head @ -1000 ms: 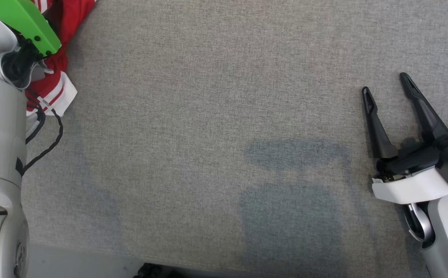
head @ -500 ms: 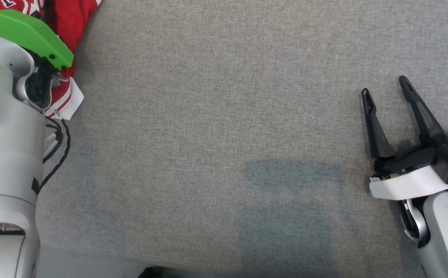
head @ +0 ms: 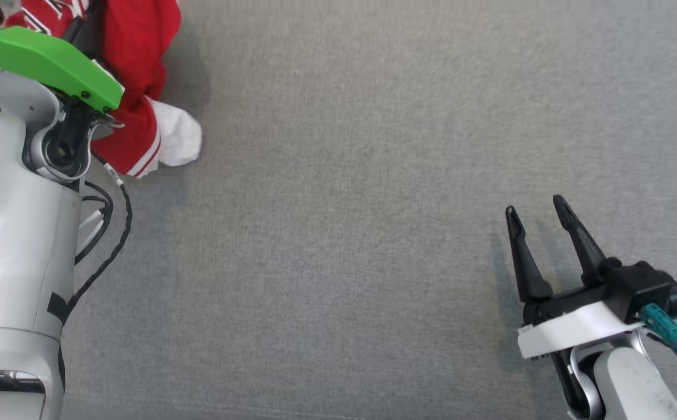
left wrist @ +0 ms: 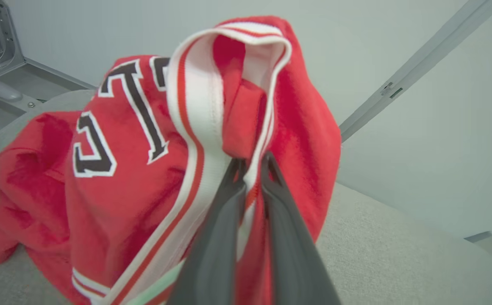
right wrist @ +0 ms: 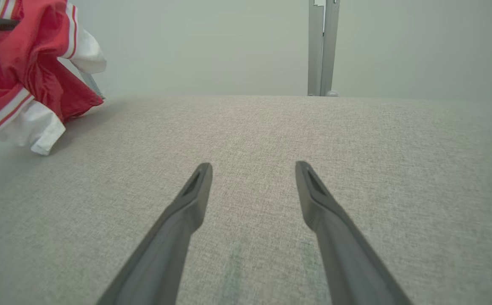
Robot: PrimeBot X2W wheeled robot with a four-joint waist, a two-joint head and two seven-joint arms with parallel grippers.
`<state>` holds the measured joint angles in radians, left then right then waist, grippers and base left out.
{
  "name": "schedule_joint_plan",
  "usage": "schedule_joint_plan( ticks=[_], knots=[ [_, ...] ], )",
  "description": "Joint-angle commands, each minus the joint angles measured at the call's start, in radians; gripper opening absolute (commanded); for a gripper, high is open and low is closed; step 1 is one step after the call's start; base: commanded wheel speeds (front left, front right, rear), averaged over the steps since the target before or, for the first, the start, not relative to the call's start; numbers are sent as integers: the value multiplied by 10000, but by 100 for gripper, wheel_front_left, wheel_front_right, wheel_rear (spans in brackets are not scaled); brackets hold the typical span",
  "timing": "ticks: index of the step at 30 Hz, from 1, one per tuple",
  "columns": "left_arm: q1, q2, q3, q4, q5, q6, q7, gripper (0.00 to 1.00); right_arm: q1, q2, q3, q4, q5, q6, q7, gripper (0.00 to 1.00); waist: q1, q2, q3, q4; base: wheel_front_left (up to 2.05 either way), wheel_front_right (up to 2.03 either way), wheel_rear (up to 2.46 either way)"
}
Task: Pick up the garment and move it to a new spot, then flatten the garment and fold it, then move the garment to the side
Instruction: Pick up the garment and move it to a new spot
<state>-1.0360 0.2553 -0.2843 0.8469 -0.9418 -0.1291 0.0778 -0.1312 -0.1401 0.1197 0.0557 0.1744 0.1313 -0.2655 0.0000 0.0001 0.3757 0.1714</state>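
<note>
Left end effector pinches the garment, which apparently hangs lengthwise downward.

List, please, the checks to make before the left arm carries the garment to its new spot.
1. Grip: ok, the left gripper is shut on the white-trimmed edge of the garment.
2. Lift: cannot tell, the cuff hangs low, near the surface.
3. Free arm: ok, the right gripper is open with nothing between its fingers.
4. Spacing: ok, the right gripper is far from the garment.
5. Landing spot: ok, plain grey surface lies between them.
</note>
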Motion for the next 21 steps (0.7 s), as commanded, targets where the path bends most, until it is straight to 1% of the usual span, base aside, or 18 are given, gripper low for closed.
schedule_joint_plan(
  ticks=[1, 6, 9, 10, 12, 16, 17, 21],
  knots=[
    [242, 79, -95, -367, -274, -22, 125, 0, 290, 111, -38, 42, 80, -13, 8, 100, 0, -1, -1723, -955, 0, 0, 0],
    [603, -2, -253, -1262, -860, -22, 605, 0, 840, 365, -254, 43, 153, -13, 7, 100, 0, -1, -2554, -1741, 0, 0, 0],
    [789, -166, -305, -1718, -1118, -24, 941, 0, 1138, 422, -386, 38, 154, -11, 8, 100, 0, -1, -2893, -2253, 0, 0, 0],
    [789, -166, -305, -1718, -1118, -24, 941, 0, 1138, 422, -386, 38, 154, -11, 8, 100, 0, -1, -2893, -2253, 0, 0, 0],
    [908, -284, -292, -2031, -1319, 11, 1134, 0, 1281, 448, -460, 15, 161, -11, 7, 100, 0, -1, -3064, -2618, 0, 0, 0],
    [1178, -541, -454, -2738, -1516, 256, 1517, 0, 1477, 432, -535, -16, 166, -13, 7, 100, 0, -1, -3286, -3369, 0, 0, 0],
    [1334, -677, -550, -3086, -1576, 416, 1714, 0, 1528, 418, -565, -18, 181, -11, 7, 100, 0, -1, -3340, -3728, 0, 0, 0],
    [1690, -874, -842, -3634, -1451, 853, 2044, 0, 1551, 471, -584, -91, 171, -11, 7, 100, 0, -1, -3260, -4398, 0, 0, 0]
  ],
)
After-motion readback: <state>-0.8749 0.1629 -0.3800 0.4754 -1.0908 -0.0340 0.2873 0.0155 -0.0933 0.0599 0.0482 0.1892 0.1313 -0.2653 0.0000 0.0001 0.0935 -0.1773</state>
